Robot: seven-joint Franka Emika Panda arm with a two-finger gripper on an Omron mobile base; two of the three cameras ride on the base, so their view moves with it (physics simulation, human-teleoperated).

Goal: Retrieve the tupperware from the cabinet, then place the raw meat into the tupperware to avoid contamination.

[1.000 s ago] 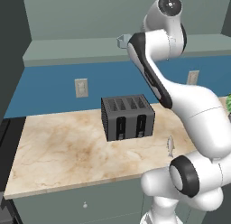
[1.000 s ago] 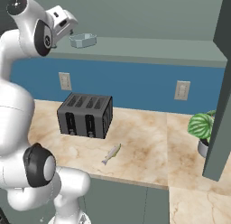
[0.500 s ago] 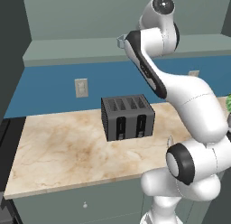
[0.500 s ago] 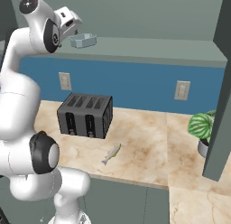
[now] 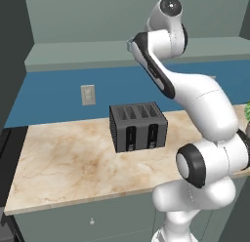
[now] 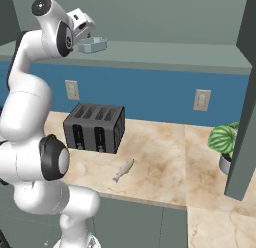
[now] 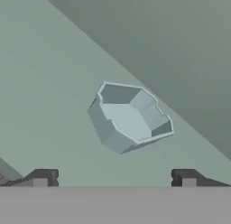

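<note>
Directly ahead of the jaws, on the open shelf of the cabinet (image 6: 165,52): the tupperware (image 7: 129,117), empty, resting flat on the shelf floor, not yet touched. Centred between the two fingertips (image 7: 41,177) in the hand view, slightly nearer the right tip than the left, and well clear of both.

Gripper (image 7: 113,177): jaws spread wide, holding nothing. Seen from the right base view, raised to shelf height with the hand (image 6: 80,23) just beside and above the tupperware (image 6: 93,44), pointing along the shelf toward it.

Container shape: shallow, octagonal rim, clearly longer one way; long axis diagonal to the line between the fingertips. Rim flats set at an angle to the jaw line, so a small roll of the wrist probably needed to bring the pads square onto two opposite flats. Judged next move: straight advance along the pointing direction until the rim sits between the pads, then close.

Below and behind the jaws, on the desk (image 6: 165,162): the raw meat (image 6: 123,170), a slim fish lying just in front of the toaster (image 6: 95,127), long axis running diagonally toward the desk's front edge. Plant (image 6: 227,142) further right. Single arm only; no choice of nearer hand.
</note>
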